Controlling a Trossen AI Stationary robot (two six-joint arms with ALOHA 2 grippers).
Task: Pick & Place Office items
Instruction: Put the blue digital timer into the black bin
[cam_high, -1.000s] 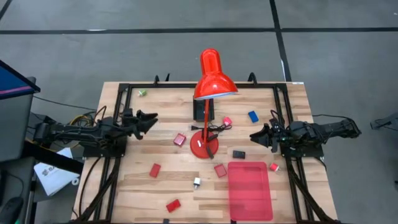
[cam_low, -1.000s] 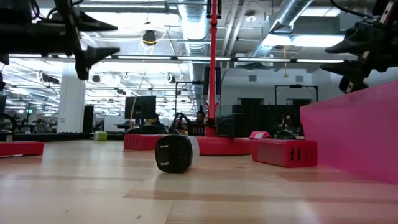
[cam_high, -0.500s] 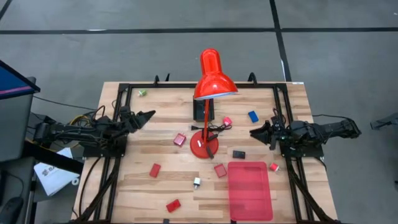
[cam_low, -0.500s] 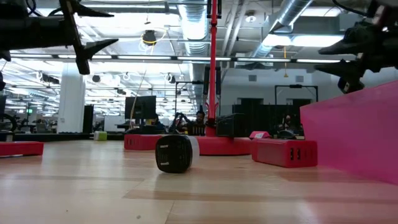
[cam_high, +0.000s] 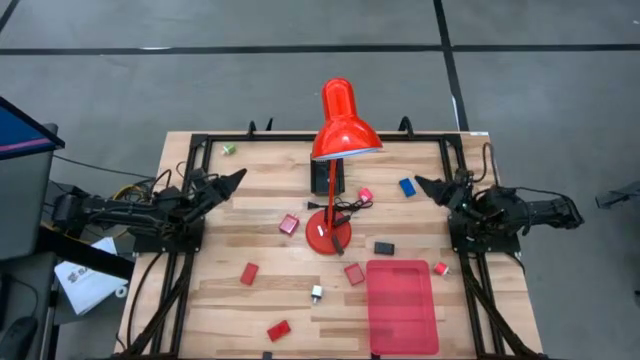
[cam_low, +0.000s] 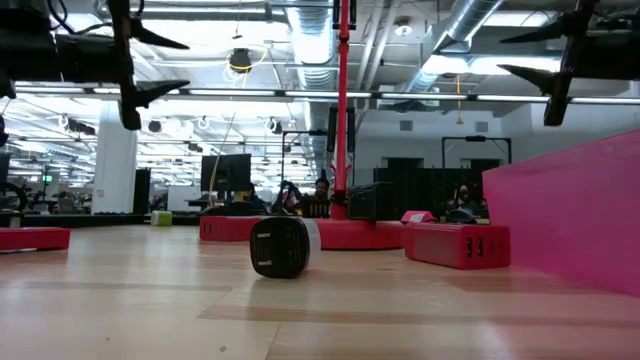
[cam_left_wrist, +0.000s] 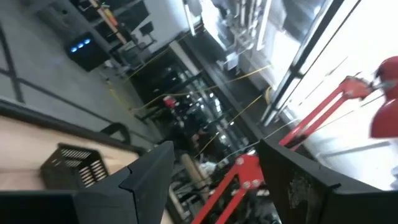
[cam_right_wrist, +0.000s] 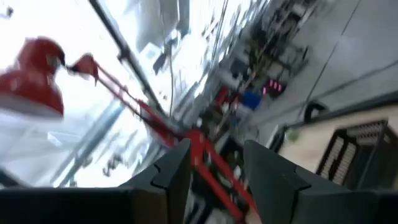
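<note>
Small office items lie scattered on the wooden table: a blue block (cam_high: 407, 187), a pink one (cam_high: 366, 194), a black one (cam_high: 384, 248), a green one (cam_high: 229, 149), a white-silver piece (cam_high: 317, 292) and several red blocks such as (cam_high: 289, 224). My left gripper (cam_high: 236, 178) hovers open over the table's left side, tipped slightly upward, with nothing between its fingers. My right gripper (cam_high: 424, 185) hovers open over the right side, close to the blue block but above it, also with nothing between its fingers. Both stand high above the tabletop in the low view, left gripper (cam_low: 165, 66) and right gripper (cam_low: 515, 55).
A tall red desk lamp (cam_high: 340, 130) stands mid-table on its round base (cam_high: 326, 235), its cord beside it. A flat red tray (cam_high: 402, 305) lies near the front right. Black frame rails (cam_high: 190, 190) run along both sides of the table.
My right gripper has risen, swung toward the table's far edge and tipped its fingers upward while rolling. My left gripper has stayed in place but rolled and tipped up a little. No item has moved.
</note>
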